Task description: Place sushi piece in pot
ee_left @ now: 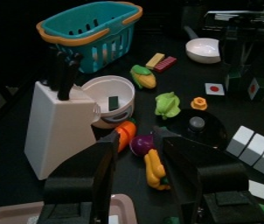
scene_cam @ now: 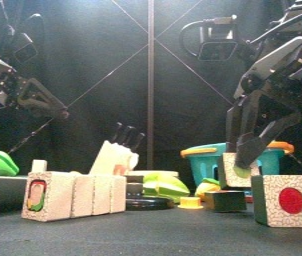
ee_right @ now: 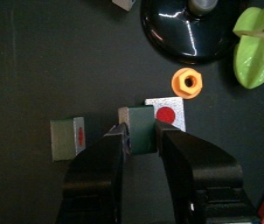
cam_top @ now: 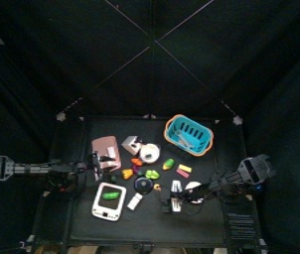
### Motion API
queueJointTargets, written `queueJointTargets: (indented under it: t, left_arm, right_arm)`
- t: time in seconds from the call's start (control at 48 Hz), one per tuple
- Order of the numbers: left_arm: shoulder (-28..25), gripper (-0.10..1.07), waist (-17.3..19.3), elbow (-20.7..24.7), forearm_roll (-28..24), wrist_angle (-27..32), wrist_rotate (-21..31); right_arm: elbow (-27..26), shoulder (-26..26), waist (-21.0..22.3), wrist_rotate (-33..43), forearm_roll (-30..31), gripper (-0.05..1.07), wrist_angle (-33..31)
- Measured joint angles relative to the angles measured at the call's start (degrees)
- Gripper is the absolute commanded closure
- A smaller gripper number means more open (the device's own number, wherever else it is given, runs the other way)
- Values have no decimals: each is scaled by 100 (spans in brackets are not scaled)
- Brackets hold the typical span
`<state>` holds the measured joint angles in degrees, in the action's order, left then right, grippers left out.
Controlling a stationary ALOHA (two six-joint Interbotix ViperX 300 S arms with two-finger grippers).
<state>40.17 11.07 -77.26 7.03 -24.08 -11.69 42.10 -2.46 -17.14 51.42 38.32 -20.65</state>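
My right gripper (ee_right: 138,131) is low over the table, its jaws closed against both sides of a small sushi piece (ee_right: 137,117) with a green top. A white face with a red dot (ee_right: 166,112) is right beside it. A second sushi piece (ee_right: 66,138) lies a little apart. The glossy black pot (ee_right: 195,26) lid with a knob stands just beyond, and also shows in the left wrist view (ee_left: 200,131). In the front view the right gripper (scene_cam: 254,150) hangs behind a big sushi block (scene_cam: 287,200). My left gripper (ee_left: 146,171) is open and empty above the toy vegetables.
A teal basket (ee_left: 90,31) and a white knife block (ee_left: 55,127) stand at the back. A white bowl (ee_left: 108,87), a green lettuce (ee_right: 258,39), an orange ring (ee_right: 187,82) and several toy foods crowd the middle. A white kitchen scale lies at the front left.
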Motion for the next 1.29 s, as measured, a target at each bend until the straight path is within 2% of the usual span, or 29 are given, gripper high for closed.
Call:
queueJointTargets:
  t: [0.167, 0.271, 0.708, 0.875, 1.104, 1.292]
  left_arm:
    - [0, 21, 0, 0, 0, 0, 0]
    - [-9, 21, 0, 0, 0, 0, 0]
    - [0, 21, 0, 0, 0, 0, 0]
    - [0, 21, 0, 0, 0, 0, 0]
    - [0, 21, 0, -9, 0, 0, -9]
    - [-9, 21, 9, 0, -9, 0, -9]
  right_arm:
    - [-123, 0, 141, 9, 264, 42, -149]
    - [-255, -70, 387, 18, 475, 42, -316]
    - [-773, -202, 1934, 70, 1380, 41, -378]
    - [-993, 62, 2382, 70, 1802, 41, -360]
    - [-1336, 633, 2848, 70, 1863, 39, -352]
    - [-1494, 888, 3103, 62, 1863, 29, -343]
